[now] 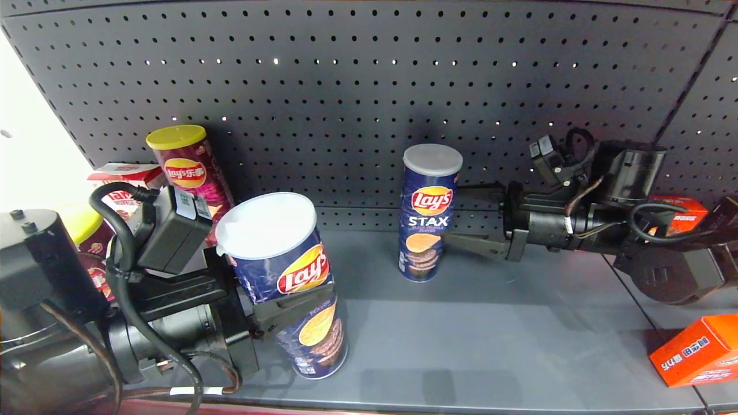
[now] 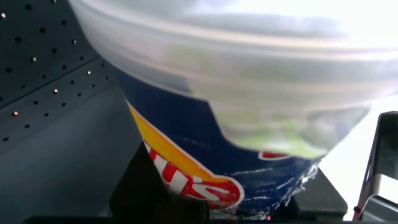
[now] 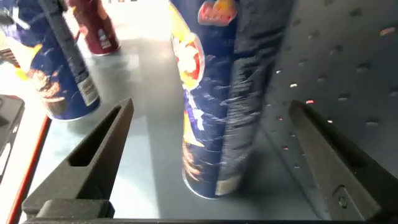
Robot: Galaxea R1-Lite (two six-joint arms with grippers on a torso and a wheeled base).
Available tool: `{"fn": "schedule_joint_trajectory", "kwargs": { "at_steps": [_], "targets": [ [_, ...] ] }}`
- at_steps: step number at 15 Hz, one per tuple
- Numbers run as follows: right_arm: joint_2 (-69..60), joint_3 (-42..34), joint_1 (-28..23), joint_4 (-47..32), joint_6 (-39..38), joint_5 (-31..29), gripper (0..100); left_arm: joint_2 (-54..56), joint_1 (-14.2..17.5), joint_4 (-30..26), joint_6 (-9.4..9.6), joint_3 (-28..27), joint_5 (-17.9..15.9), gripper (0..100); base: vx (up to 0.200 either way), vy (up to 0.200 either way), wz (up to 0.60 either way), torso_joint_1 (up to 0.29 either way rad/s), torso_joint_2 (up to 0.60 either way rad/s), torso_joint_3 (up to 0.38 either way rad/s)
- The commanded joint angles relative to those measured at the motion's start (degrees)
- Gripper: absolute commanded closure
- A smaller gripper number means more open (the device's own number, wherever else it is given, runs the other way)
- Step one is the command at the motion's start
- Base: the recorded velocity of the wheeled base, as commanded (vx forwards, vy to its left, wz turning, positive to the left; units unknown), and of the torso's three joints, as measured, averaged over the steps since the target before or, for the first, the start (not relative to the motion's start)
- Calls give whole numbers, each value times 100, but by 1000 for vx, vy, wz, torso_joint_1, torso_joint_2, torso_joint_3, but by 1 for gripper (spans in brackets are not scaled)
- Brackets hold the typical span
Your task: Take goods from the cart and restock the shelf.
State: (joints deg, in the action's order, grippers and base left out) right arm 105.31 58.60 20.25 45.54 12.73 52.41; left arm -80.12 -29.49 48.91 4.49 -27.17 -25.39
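My left gripper (image 1: 283, 288) is shut on a blue chips can with a white lid (image 1: 288, 271), gripping it mid-body. The can tilts, and its base is near the front of the grey shelf (image 1: 490, 340). Up close in the left wrist view, that can (image 2: 249, 124) sits between the dark fingers of the left gripper (image 2: 230, 205). A second blue chips can (image 1: 428, 213) stands upright at the shelf's middle near the back. My right gripper (image 1: 461, 216) is open, one finger on each side of this can (image 3: 211, 93). Gaps show between the can and both fingers of the right gripper (image 3: 211, 107).
A maroon can with a yellow lid (image 1: 187, 167) stands at the back left. Red boxes (image 1: 124, 173) and another yellow-lidded can (image 1: 86, 225) are beside it. Orange boxes lie at the right (image 1: 700, 349) (image 1: 680, 216). A pegboard wall (image 1: 369, 86) backs the shelf.
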Motion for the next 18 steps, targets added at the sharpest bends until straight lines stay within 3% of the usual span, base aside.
{"fn": "schedule_joint_trajectory", "kwargs": {
  "at_steps": [1, 17, 18],
  "targets": [
    [218, 46, 93, -2, 2, -2, 0, -48, -4, 5, 0, -60, -1, 100, 0, 0, 0, 0, 0, 0],
    [1334, 741, 498, 113, 2, -73, 0, -74, 136, 5, 0, -104, -1, 100, 0, 0, 0, 0, 0, 0],
    [1343, 732, 542, 200, -25, -126, 100, -74, 145, 5, 0, -104, -1, 100, 0, 0, 0, 0, 0, 0]
  ]
}}
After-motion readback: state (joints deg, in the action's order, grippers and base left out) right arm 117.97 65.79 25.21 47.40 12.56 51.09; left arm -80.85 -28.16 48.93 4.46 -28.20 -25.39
